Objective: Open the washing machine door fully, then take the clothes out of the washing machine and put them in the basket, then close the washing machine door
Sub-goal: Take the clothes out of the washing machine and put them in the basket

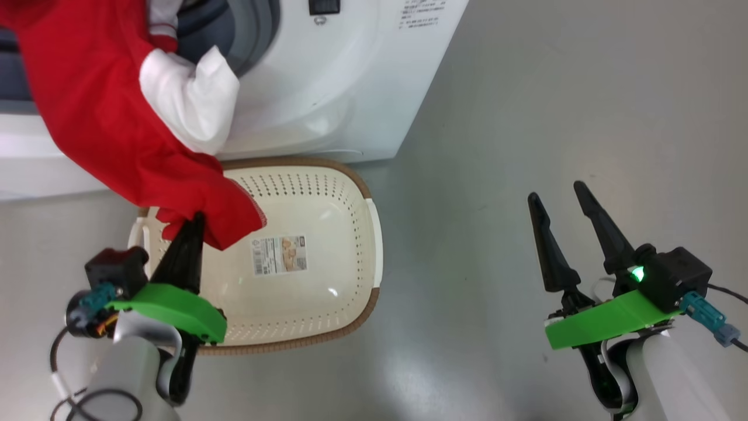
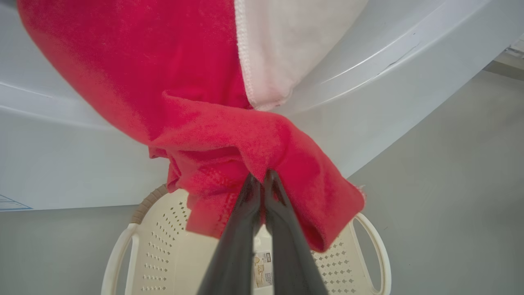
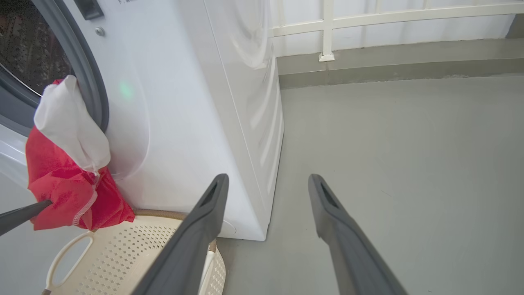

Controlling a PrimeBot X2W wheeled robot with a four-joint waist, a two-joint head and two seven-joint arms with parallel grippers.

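Head view: my left gripper (image 1: 196, 221) pinches the jersey (image 1: 99, 123) hem over the basket (image 1: 345, 234), set for a drop. The rest trails from the washer (image 1: 350, 76). Left wrist: jaws pressed tight on cloth. Right wrist: right gripper (image 3: 268, 178) spread, empty, held clear.

Red clothes (image 1: 99, 117) above cream basket (image 1: 318, 199)

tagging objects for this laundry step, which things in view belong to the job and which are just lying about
Part of the job:
- red clothes, trailing out of the washing machine
- left pincer, shut on the cloth
- basket, under the hanging end

Just there:
- right pincer, open, holding nothing
- white railing
- grey floor
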